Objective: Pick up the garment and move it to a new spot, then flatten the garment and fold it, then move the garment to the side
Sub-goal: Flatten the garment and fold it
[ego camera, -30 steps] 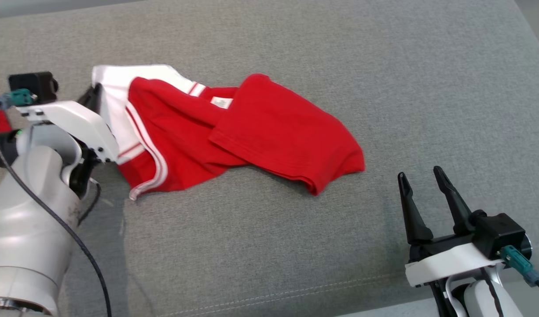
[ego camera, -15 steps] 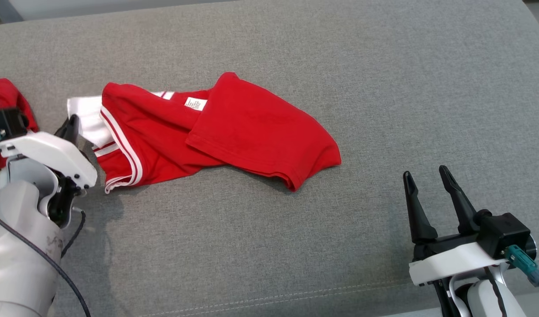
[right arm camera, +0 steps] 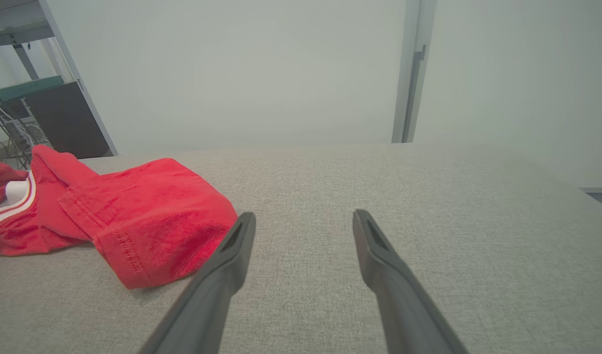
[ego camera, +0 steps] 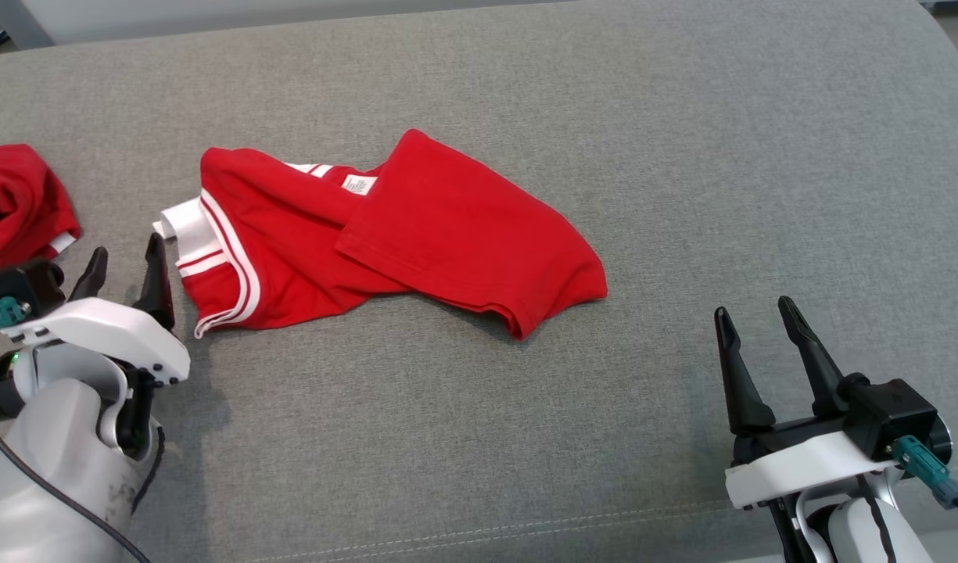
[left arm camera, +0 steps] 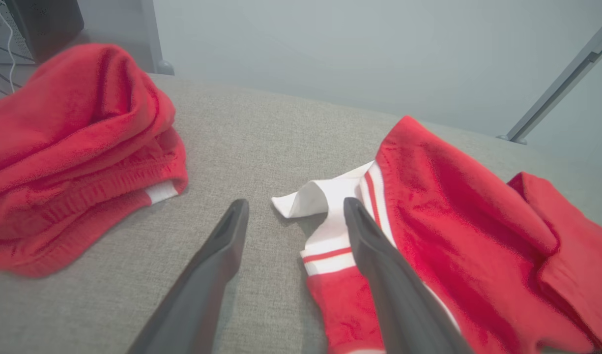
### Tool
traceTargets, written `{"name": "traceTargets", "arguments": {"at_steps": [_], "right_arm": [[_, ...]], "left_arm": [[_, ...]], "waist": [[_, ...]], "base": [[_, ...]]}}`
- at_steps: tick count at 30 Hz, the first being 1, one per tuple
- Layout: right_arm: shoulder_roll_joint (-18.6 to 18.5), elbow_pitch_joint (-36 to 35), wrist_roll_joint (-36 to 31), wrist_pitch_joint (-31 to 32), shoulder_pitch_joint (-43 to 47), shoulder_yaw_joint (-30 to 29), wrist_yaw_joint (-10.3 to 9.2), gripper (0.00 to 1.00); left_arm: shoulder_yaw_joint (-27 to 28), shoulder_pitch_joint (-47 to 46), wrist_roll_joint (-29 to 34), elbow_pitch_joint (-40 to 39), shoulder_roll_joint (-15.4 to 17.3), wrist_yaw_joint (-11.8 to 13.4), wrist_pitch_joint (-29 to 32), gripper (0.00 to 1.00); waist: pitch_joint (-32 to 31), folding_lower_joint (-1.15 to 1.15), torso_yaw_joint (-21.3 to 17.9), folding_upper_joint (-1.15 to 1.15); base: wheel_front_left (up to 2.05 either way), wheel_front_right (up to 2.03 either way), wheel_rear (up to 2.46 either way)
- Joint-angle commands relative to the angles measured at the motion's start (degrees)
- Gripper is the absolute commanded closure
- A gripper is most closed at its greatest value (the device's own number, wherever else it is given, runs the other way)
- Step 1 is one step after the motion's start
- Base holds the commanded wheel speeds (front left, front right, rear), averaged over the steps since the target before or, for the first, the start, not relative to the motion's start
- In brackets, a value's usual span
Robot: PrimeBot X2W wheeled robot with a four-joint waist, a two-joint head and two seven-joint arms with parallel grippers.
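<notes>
A grey fabric cushion (ego camera: 682, 156) carries everything. The red garment (ego camera: 463, 227), a shirt with white striped trim (ego camera: 189, 234), lies crumpled and partly folded over itself between the cushion's middle and its left edge, with a small white label (ego camera: 359, 184) showing at the neck. A second bundled red garment (ego camera: 17, 203) sits at the left edge, apart from the first. The left claw (ego camera: 127, 246) hovers just beside the white trim, its fingers spread and holding nothing. The right claw (ego camera: 752, 307) stands near the front edge towards the right corner, fingers apart and empty, well clear of the shirt.
</notes>
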Motion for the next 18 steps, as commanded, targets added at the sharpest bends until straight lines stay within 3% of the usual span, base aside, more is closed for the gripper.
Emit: {"name": "traceTargets", "arguments": {"at_steps": [1,4,18], "right_arm": [[-0.72,-0.93,-0.63,-0.75,-1.64,1.67,0.39,0.00],[-1.02,-0.74,-0.87,-0.75,-1.88,1.93,0.39,0.00],[-2.97,1.55,-1.54,-0.75,-3.26,3.66,0.39,0.00]], "left_arm": [[1.42,0.77,0.72,-3.00,2.47,1.08,-1.10,0.00],[1.07,2.87,1.68,-6.50,2.03,2.34,-1.77,0.00],[-0.37,20.39,6.75,-35.00,0.68,12.60,-2.26,0.00]], "waist": [[-0.09,0.00,0.43,0.00],[-0.14,0.00,1.08,0.00],[-2.04,0.00,4.90,0.00]], "base": [[0.00,0.00,0.00],[0.00,0.00,0.00],[0.00,0.00,0.00]]}}
